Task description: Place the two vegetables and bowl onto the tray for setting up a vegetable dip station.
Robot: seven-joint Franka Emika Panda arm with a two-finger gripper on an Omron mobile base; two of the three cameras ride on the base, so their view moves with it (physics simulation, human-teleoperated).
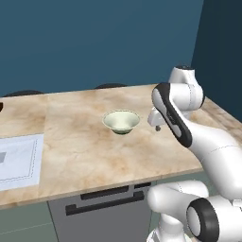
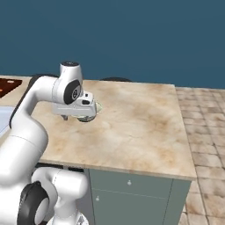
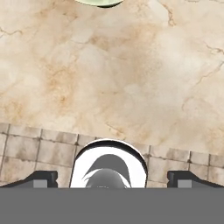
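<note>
I'm seeing the sink basin [image 1: 19, 163] sitting at the far left of the bench [image 1: 85, 146] in the left base view, well apart from the bowl [image 1: 121, 121]. In the right base view a dark reddish-brown tray [image 2: 9, 85] corner is showing at the left edge, far left of the bowl [image 2: 97, 107]. The bowl is standing upright on the bench, near the middle of the marble top, nothing visible inside it. Just right of the bowl the gripper [image 1: 157, 124] is hanging above the bench, apart from the bowl rim, not touching it. In the hand view the fingers [image 3: 41, 178] are standing wide apart at the bottom corners, nothing between them, holding nothing; the gripper [image 3: 112, 179] is looking down at bare marble, with the bowl [image 3: 98, 2] rim just peeking at the top edge and floor tiles [image 3: 35, 148] beyond the bench edge. Right of the bowl, the bench is running on to its far end, floor tiles [image 2: 204, 132] past it. I'm not making out the vegetables anywhere.
</note>
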